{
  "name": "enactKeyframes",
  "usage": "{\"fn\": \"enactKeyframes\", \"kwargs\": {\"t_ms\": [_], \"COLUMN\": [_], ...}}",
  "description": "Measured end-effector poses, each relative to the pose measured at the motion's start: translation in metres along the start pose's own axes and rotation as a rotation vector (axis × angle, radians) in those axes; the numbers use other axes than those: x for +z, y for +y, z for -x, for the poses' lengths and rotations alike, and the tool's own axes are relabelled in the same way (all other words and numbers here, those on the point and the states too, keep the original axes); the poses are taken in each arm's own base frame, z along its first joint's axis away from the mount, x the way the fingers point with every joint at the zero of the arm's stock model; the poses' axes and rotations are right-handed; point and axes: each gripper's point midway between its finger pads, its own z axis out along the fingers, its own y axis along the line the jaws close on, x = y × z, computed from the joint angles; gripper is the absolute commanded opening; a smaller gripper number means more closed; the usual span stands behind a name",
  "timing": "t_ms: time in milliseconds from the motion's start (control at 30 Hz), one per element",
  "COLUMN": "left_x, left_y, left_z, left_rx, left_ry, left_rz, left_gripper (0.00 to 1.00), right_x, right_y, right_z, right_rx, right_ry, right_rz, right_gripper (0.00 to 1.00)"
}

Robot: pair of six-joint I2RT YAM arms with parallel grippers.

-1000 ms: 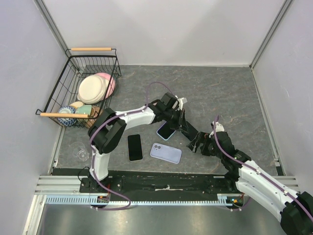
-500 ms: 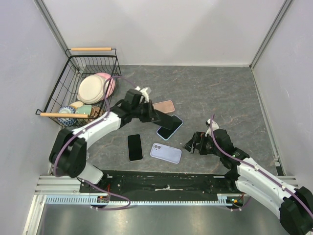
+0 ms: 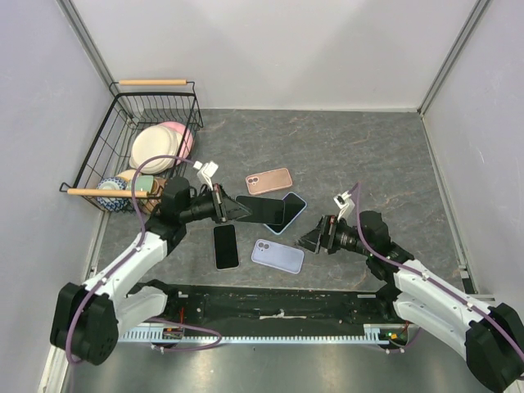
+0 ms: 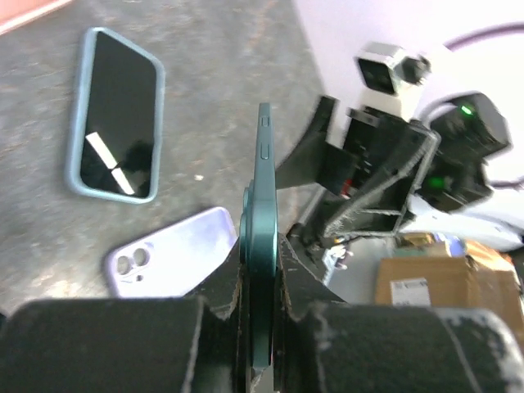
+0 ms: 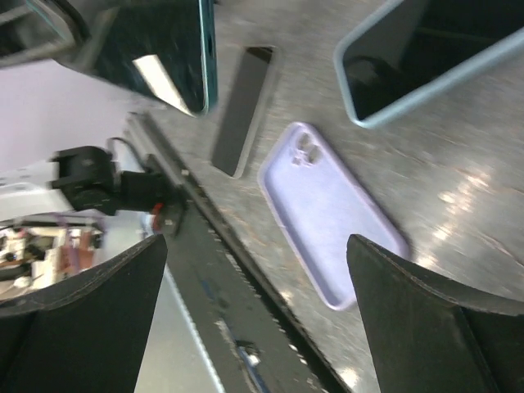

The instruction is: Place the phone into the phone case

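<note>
Phone [image 3: 264, 210] first: it is the dark green one, and you have it pinched by one end in the jaws of your left gripper [image 3: 232, 210], near the middle of the top view and raised off the counter [image 3: 368, 155]. In the left wrist view it shows edge-on, its side buttons facing the camera. The lavender case [image 3: 277, 255] lies flat on the counter just below and slightly right of it in the top view, open side up with the camera cutout showing at its left end, and nothing is touching it. From above, the held phone's far end overlaps a blue-cased phone [image 3: 295, 204] that lies screen up on the counter. A black phone [image 3: 226, 246] lies screen up just left of the lavender case, and a pink phone [image 3: 269, 180] case lies above the held one, apart from it. Your right gripper [image 3: 312, 240] hovers just right of the lavender case with its jaws spread wide and holding nothing; its wrist camera looks down on the case. A wire basket [image 3: 153, 82] of plates and bowls stands at the upper left of the frame.
</note>
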Motion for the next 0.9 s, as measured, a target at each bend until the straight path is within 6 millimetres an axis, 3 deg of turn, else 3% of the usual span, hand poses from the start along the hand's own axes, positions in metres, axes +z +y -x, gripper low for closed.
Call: {"fn": "enactKeyframes", "kwargs": {"t_ms": [167,333,700,733,767,900], "left_x": [-0.018,-0.033,-0.043,-0.044,-0.044,-0.045], "left_y": [-0.047,-0.076,-0.086,-0.086,-0.087,-0.088], "left_z": [-0.007,-0.014,-0.028,-0.028,-0.027,-0.027], "left_rx": [0.070,0.128,0.137,0.136,0.137,0.137], "left_ry": [0.000,0.011,0.046,0.046,0.045,0.042], "left_rz": [-0.224,-0.376,-0.456,-0.458,-0.460,-0.465], "left_gripper": [0.02,0.02,0.02,0.02,0.02,0.02], "right_x": [-0.003,-0.011,-0.024,-0.024,-0.023,-0.019], "right_y": [0.045,0.078,0.116,0.119,0.120,0.123], "right_z": [0.015,0.030,0.039,0.038,0.037,0.030], "right_rx": [0.010,0.020,0.015,0.013,0.014,0.025], "right_ry": [-0.032,-0.074,-0.102,-0.098,-0.093,-0.066], "right_rz": [0.196,0.336,0.490,0.499,0.504,0.517], "right_gripper": [0.98,0.94,0.84,0.72,0.66,0.63]}}
